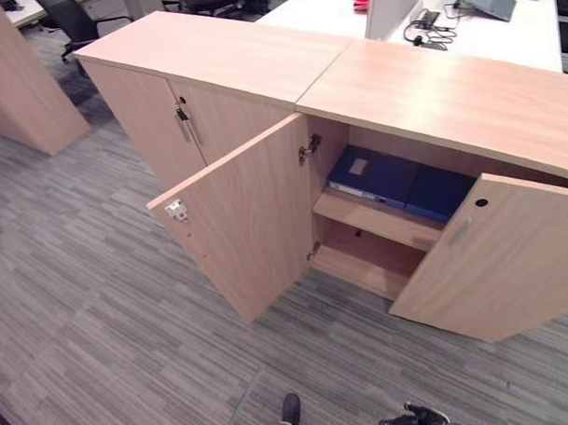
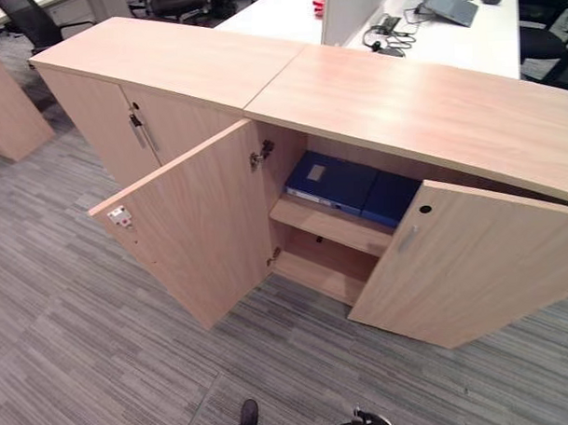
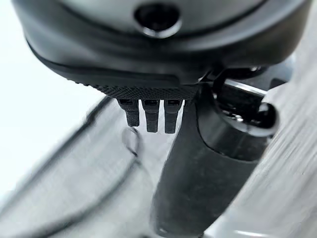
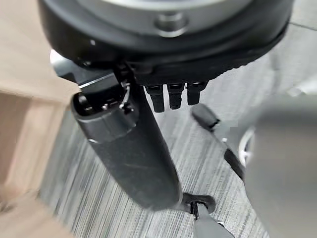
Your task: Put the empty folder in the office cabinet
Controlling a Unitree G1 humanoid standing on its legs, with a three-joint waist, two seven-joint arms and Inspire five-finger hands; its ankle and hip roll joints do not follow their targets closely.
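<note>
Already inside: the folder (image 1: 371,174) lies flat on the upper shelf (image 1: 378,219) of the office cabinet (image 1: 448,104). It is dark blue, with a pale label patch on its top face and a pale strip along the front edge. A second dark blue folder (image 1: 439,192) lies just beside it on the same shelf, touching or nearly so; you cannot tell which of the two is the empty one.

Both cabinet doors stand open. The left door (image 1: 242,219) swings out toward you and shows a small metal latch at its outer corner. The right door (image 1: 495,256) is partly swung out and hides the right end of the shelf and part of the second folder. The lower compartment below the shelf looks empty.

Behind the cabinet, a white bench (image 1: 492,23) carries a dark laptop (image 1: 489,0) and a tangle of cables (image 1: 427,28), cut off by the frame's top edge.

Your left hand (image 3: 151,115) shows in its wrist view with fingers hanging straight and relaxed, holding nothing. Your right hand (image 4: 173,95) looks the same in its own wrist view, fingers loose over grey carpet (image 4: 99,183), nothing held.
</note>
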